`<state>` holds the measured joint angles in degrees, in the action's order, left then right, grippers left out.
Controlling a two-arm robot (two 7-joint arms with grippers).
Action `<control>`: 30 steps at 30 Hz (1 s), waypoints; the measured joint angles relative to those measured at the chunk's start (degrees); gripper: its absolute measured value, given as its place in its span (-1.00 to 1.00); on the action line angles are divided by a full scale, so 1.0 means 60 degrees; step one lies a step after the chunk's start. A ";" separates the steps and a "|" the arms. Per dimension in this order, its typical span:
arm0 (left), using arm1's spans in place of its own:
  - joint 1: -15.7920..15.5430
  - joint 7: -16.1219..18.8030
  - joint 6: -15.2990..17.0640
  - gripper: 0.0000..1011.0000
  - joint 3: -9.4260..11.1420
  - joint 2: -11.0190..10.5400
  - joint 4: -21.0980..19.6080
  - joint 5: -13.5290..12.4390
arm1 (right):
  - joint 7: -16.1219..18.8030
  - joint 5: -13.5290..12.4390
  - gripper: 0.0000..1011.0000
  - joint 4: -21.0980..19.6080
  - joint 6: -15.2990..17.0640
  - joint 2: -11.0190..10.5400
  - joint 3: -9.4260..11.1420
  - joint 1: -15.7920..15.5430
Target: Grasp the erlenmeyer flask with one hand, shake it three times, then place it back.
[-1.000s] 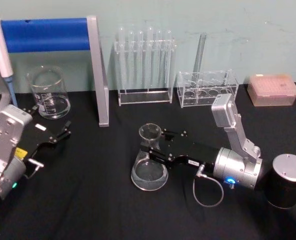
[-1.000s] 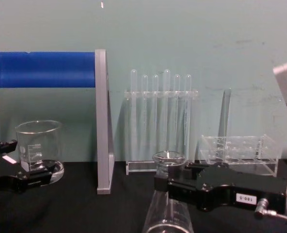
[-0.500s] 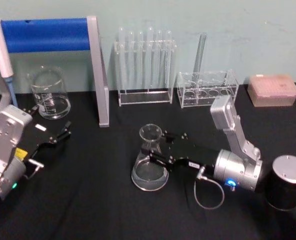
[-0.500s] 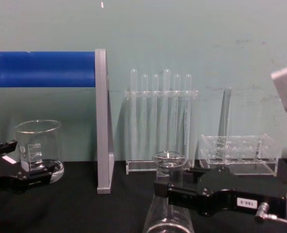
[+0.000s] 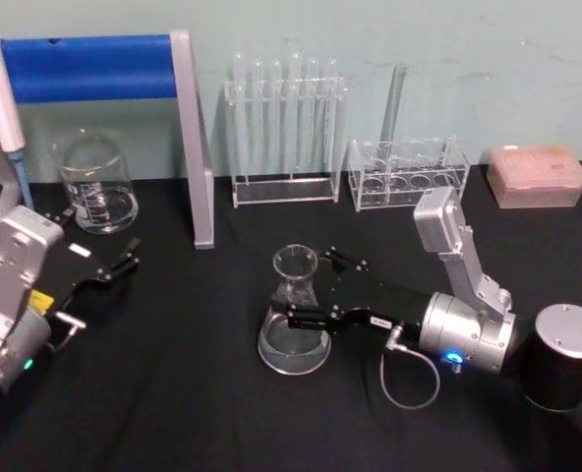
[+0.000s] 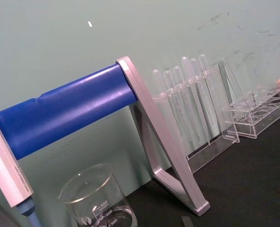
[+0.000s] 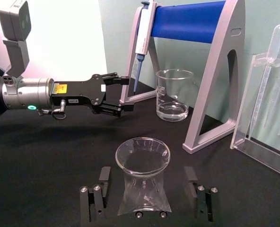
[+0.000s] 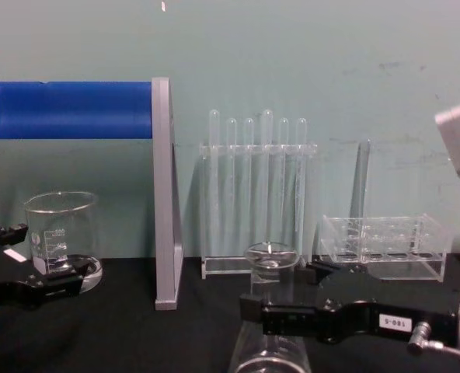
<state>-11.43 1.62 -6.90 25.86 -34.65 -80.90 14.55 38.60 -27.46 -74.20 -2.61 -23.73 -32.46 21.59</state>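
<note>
Erlenmeyer flask point(image 5: 294, 315) upright on table point(image 5: 173, 393). Right gripper point(image 7: 148, 191) level with flask's neck, fingers spread either side, gaps showing, no grip. Left gripper point(image 5: 129, 258) parked well left of flask, fingers apart. Likely release step: next, draw open gripper back from flask.

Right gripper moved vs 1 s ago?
Yes. The right gripper has opened: its fingers, shut on the erlenmeyer flask neck before, now stand apart either side of it. The flask hasn't shifted against the test tube rack.
</note>
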 joint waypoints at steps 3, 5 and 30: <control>0.0000 0.0000 0.0000 0.98 0.0000 0.0000 0.0001 0.0000 | 0.0002 -0.0003 0.98 -0.0003 -0.0006 0.0000 0.0001 0.0002; 0.0000 0.0000 0.0000 0.98 0.0000 0.0000 0.0000 0.0000 | 0.0003 -0.0004 0.98 -0.0004 -0.0009 0.0000 0.0001 0.0003; 0.0001 0.0000 -0.0001 0.98 0.0000 0.0000 0.0000 0.0000 | 0.0222 -0.0078 0.98 -0.0144 -0.0037 -0.0185 -0.0035 -0.0057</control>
<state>-11.43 1.62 -6.91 25.86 -34.65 -80.90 14.55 39.93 -27.93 -75.06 -2.84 -24.83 -32.67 21.24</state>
